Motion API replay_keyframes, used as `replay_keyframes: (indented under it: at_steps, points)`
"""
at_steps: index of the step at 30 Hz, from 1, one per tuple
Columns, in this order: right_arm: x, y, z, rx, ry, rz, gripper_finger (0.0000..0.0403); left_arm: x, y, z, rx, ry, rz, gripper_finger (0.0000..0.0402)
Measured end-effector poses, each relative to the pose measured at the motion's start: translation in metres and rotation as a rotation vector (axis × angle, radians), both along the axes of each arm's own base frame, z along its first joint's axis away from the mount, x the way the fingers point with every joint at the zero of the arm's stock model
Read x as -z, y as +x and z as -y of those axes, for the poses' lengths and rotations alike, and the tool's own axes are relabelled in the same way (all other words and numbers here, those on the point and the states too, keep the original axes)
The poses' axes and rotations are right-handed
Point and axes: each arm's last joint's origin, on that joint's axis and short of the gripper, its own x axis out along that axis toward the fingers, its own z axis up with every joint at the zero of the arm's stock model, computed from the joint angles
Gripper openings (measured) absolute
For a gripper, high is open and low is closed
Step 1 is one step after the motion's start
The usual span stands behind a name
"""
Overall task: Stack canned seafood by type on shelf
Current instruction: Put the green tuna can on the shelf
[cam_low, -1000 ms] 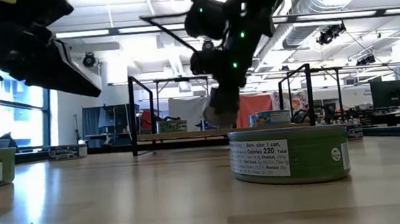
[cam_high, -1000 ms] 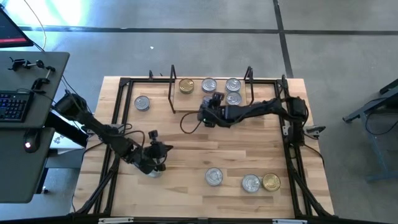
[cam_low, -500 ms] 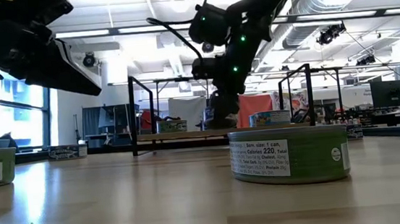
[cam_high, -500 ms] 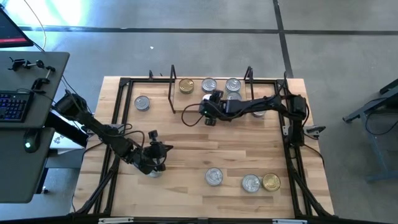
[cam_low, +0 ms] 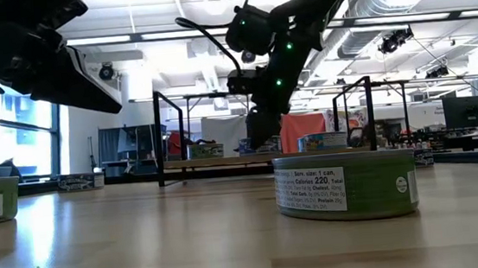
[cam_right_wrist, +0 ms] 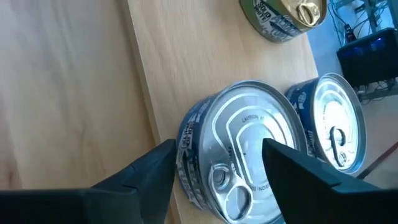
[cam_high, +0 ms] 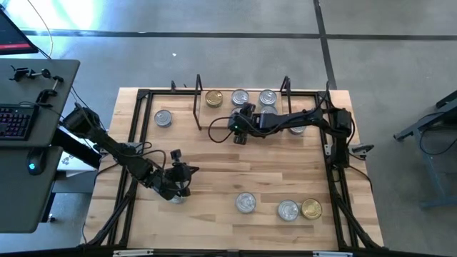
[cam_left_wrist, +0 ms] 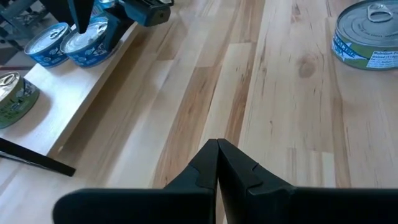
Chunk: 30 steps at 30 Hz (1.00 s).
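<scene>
My right gripper [cam_high: 240,119] is at the front edge of the shelf [cam_high: 223,114], opening at a blue tin with a silver lid [cam_right_wrist: 242,143] that sits on the wooden board [cam_right_wrist: 205,56]. A second blue tin [cam_right_wrist: 336,130] stands just beyond it, and a gold-lid tin [cam_right_wrist: 283,15] farther along the board. The tin at my right gripper also shows in the left wrist view [cam_left_wrist: 93,40]. My left gripper [cam_high: 178,190] is shut and empty over the table's near left part; its fingers show closed in its wrist view [cam_left_wrist: 217,149]. My right gripper is opening its two fingers at the blue tin. The fingers [cam_right_wrist: 155,171] come slanting down from the table's right and near side. The tin stands upright, lid up, with its bottom on the shelf board near the front edge.
More tins stand on the shelf [cam_high: 268,96]. One tin [cam_high: 163,118] lies left of the shelf's wire end frame [cam_high: 198,103]. Three tins [cam_high: 246,203] [cam_high: 288,210] [cam_high: 311,208] stand near the table's near edge, the last gold-lidded. A tin [cam_high: 176,198] shows partly under my left gripper.
My right gripper has gone down a little and opened wider at the blue tin, which rests on the shelf board.
</scene>
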Motion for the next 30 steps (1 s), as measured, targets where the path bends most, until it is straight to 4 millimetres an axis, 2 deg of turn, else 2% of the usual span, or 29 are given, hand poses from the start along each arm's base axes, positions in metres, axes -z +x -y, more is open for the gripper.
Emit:
replay_keyframes:
  at_steps: [4,6,9,12,16,21,26,30]
  points:
    - [-0.002,-0.001,-0.001,-0.006,-0.016,-0.013,0.0238,0.0,0.0,0.0,0.001,-0.001,-0.001,0.0]
    - [-0.009,-0.003,-0.003,0.017,-0.037,0.005,0.0238,0.0,0.0,0.0,0.001,-0.001,-0.001,0.0]
    - [-0.029,-0.009,-0.012,0.067,-0.047,0.063,0.0237,0.0,0.0,0.0,0.001,-0.002,0.0,0.0]
    - [-0.054,-0.015,-0.037,0.064,0.025,0.17,0.0236,0.0,0.0,0.0,0.002,-0.005,0.005,0.0]
    - [-0.077,-0.03,-0.089,-0.083,0.236,0.194,0.0235,-0.001,0.001,0.0,0.002,-0.007,0.007,0.0]
    - [-0.087,-0.068,-0.175,-0.189,0.522,0.074,0.0235,-0.002,0.002,0.001,0.003,-0.014,0.02,0.0]
    - [-0.081,-0.114,-0.254,-0.085,0.728,-0.059,0.0235,-0.007,0.007,0.003,0.03,-0.011,0.07,0.0]
    - [-0.073,-0.159,-0.3,0.156,0.862,-0.195,0.0235,-0.014,0.013,0.005,0.068,0.005,0.124,0.0]
